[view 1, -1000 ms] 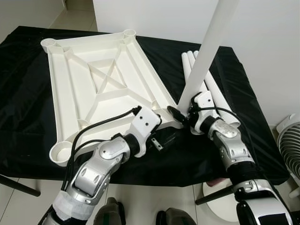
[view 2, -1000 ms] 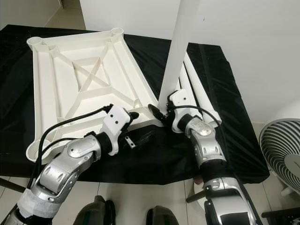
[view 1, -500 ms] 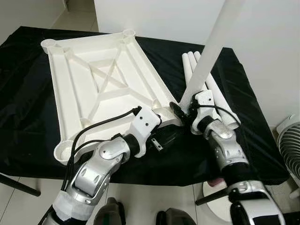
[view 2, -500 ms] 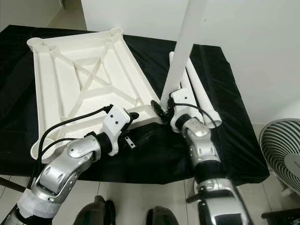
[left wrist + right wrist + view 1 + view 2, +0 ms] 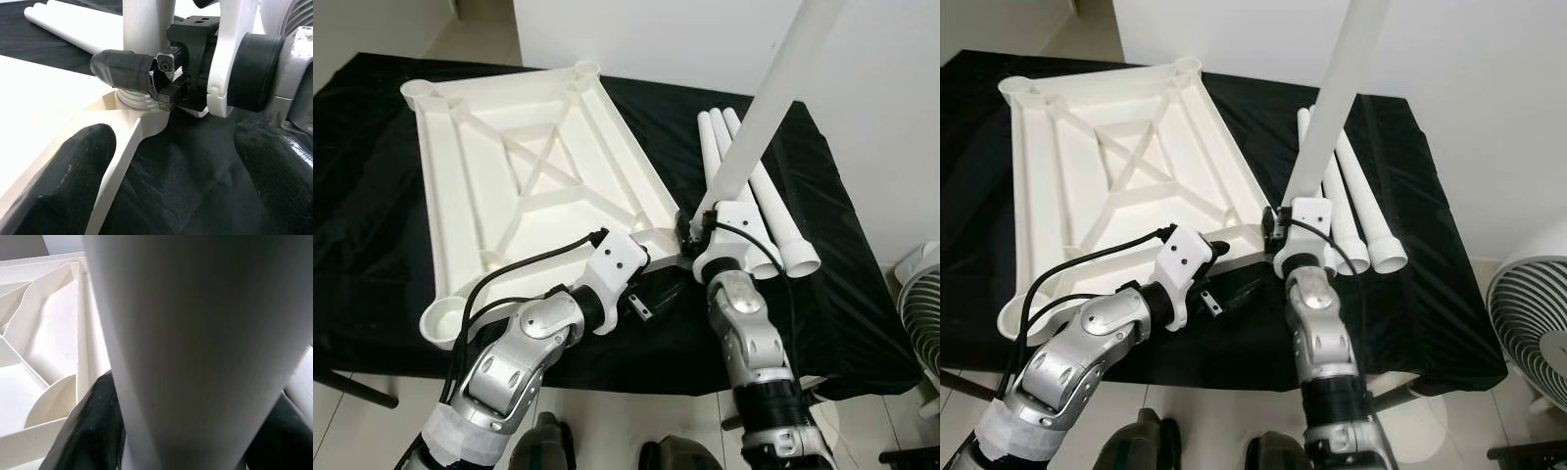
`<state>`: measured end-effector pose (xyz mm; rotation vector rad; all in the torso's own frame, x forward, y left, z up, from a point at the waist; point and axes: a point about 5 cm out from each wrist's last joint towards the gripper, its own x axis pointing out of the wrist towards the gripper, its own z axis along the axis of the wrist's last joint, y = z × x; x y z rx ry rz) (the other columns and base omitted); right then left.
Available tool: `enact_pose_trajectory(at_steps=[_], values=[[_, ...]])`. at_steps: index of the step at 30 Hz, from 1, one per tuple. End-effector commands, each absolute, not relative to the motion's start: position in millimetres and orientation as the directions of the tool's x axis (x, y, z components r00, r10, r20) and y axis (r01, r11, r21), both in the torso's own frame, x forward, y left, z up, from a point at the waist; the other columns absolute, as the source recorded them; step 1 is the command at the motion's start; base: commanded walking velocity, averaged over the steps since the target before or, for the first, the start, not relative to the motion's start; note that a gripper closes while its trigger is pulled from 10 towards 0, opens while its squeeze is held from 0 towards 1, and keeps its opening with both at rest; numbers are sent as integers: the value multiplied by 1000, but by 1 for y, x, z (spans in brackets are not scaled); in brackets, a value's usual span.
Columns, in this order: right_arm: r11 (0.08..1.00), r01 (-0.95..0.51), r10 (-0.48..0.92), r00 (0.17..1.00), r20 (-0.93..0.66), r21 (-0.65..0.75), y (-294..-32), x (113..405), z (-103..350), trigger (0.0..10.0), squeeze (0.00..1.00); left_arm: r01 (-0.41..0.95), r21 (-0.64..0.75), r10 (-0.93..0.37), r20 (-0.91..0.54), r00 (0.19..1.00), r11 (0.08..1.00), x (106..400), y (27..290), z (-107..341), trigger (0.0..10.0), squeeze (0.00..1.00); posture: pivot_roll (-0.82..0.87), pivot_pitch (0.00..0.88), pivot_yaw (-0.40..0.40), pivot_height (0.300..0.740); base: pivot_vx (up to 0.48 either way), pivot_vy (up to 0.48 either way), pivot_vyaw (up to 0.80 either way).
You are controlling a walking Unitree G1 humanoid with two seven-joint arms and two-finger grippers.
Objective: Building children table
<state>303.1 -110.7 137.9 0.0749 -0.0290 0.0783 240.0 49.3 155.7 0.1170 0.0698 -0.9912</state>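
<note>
2 silver arms (image 5: 519, 352), white wrist housings, black cables, black smooth fingers (image 5: 124, 68).

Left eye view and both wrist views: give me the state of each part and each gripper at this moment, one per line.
tabletop: upside down on the black cloth, ribs up.
held leg: standing tilted, its base at the near right corner socket.
spare legs: three, lying side by side on the cloth.
right gripper: shut on the held leg near its base.
left gripper: open, by the same corner, holding nothing.
</note>
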Motion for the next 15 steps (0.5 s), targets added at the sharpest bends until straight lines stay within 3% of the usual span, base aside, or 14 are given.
enact_pose_trajectory(at_steps=[1,4,5,7,8,15], values=[[991,-72,75,997,-25,110,-110,299,127,10000,0,852,61,-844,-119,523,519,236,48,155,10000,0,-34,39,-21,740,0,0,0],[993,-51,55,998,-33,105,-115,299,128,10000,0,849,62,-840,-119,529,525,238,51,155,10000,0,-34,35,-26,740,0,0,0],[993,-43,47,998,-35,107,-117,299,129,10000,525,847,63,-838,-118,532,528,239,52,155,10000,0,-34,34,-28,740,0,0,0],[993,-38,42,998,-36,110,-119,299,129,10000,525,845,64,-837,-118,534,530,240,53,156,10000,0,-35,34,-29,740,0,0,0],[993,-49,52,998,-29,110,-119,300,130,10000,1000,844,66,-836,-118,536,532,241,53,156,10000,0,-34,31,-30,740,0,0,0],[992,-61,63,998,-18,114,-118,300,132,10000,1000,842,70,-834,-116,540,535,241,54,156,10000,0,-34,30,-31,740,0,0,0]])
